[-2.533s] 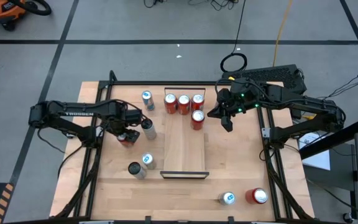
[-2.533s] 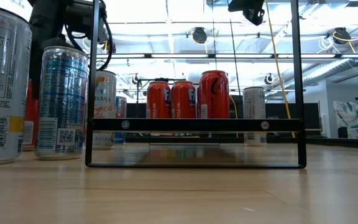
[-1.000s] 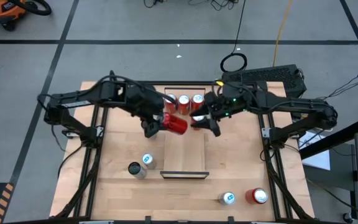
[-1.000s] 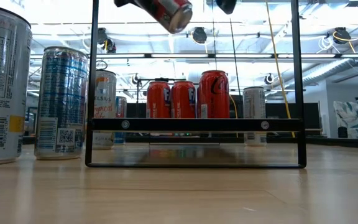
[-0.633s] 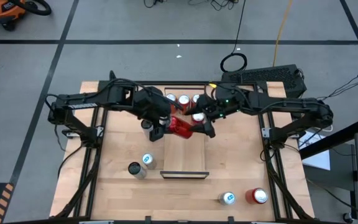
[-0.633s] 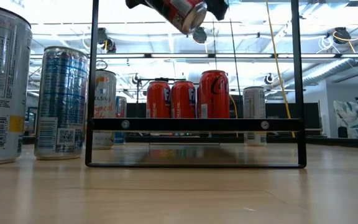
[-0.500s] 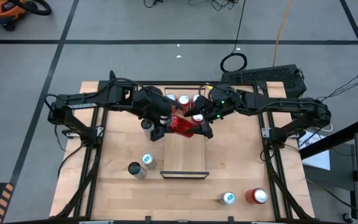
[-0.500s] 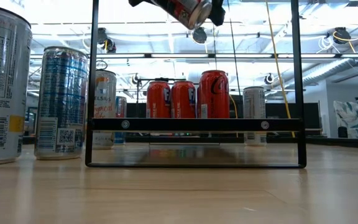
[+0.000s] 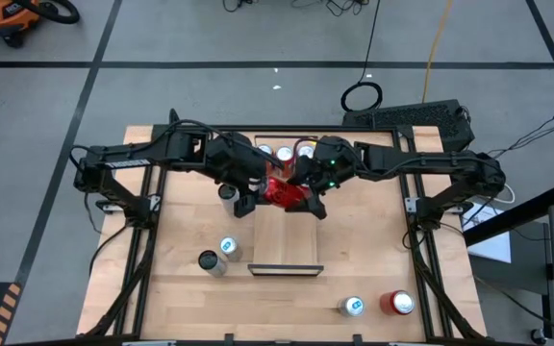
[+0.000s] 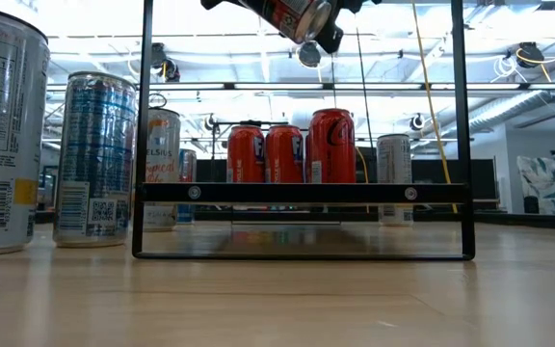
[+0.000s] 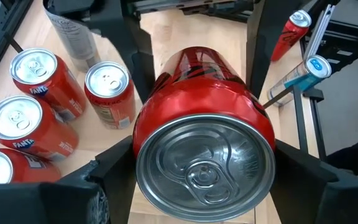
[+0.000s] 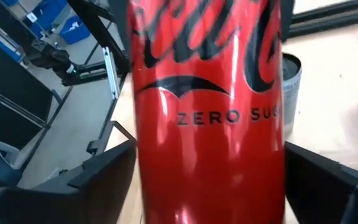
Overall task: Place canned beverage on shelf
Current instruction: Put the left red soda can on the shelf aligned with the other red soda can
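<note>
A red can was held in the air above the far part of the shelf, between the two grippers. The left gripper was pinched on the can's sides, one dark finger at each flank in the left wrist view. The right gripper was placed around the can's other end; its fingers were spread wide on either side, and contact could not be told. Three red cans were stood upright on the shelf's far end, just beyond the held can. A silver can was stood just beside the shelf, near the left gripper. The held can was tilted, its long axis running across the shelf, top toward the left wrist camera.
</note>
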`<state>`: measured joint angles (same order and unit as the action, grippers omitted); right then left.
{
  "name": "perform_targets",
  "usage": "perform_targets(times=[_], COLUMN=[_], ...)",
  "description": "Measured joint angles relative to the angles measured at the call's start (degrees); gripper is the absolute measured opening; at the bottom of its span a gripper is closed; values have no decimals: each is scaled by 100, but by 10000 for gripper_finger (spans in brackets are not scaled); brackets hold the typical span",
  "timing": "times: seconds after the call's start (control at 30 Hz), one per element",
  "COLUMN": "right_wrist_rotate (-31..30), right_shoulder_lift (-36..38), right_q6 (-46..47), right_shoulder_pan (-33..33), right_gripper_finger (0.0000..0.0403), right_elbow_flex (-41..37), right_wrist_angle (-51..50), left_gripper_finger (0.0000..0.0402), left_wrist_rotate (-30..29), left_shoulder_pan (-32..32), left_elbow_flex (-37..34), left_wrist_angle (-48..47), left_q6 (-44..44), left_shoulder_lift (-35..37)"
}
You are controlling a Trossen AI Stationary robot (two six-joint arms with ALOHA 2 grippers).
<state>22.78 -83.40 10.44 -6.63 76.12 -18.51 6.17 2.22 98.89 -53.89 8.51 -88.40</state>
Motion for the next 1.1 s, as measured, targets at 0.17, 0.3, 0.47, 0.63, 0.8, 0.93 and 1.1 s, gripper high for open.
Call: perform_targets(times=[0.17,0.3,0.47,0.63,0.8,0.93,1.1], right_wrist_rotate=[3,3,-42,-33,-10,28,129], right_shoulder_lift=[18,20,42,130,231,236,236], right_q6=[-178,-245,-233,-238,-258,-256,-216], right_shoulder_pan=[0,-2,-7,-85,-200,-229,-234], right_gripper_finger=[279,251,256,260,259,261,260], right_elbow_flex=[0,0,0,-2,-4,-4,-4], right_wrist_angle=[-9,5,8,18,79,209,569], left_gripper_finger=[293,315,329,332,333,333,334], left_wrist_rotate=[-74,-193,-487,-584,-798,-1071,-1128], left_shoulder_pan=[-3,-7,-26,-54,-108,-159,-163], left_elbow_flex=[0,0,0,3,7,7,10], left_wrist_angle=[5,64,78,122,162,479,728], left_q6=[78,185,815,1265,1523,1501,1345], left_shoulder_lift=[7,9,13,32,143,258,360])
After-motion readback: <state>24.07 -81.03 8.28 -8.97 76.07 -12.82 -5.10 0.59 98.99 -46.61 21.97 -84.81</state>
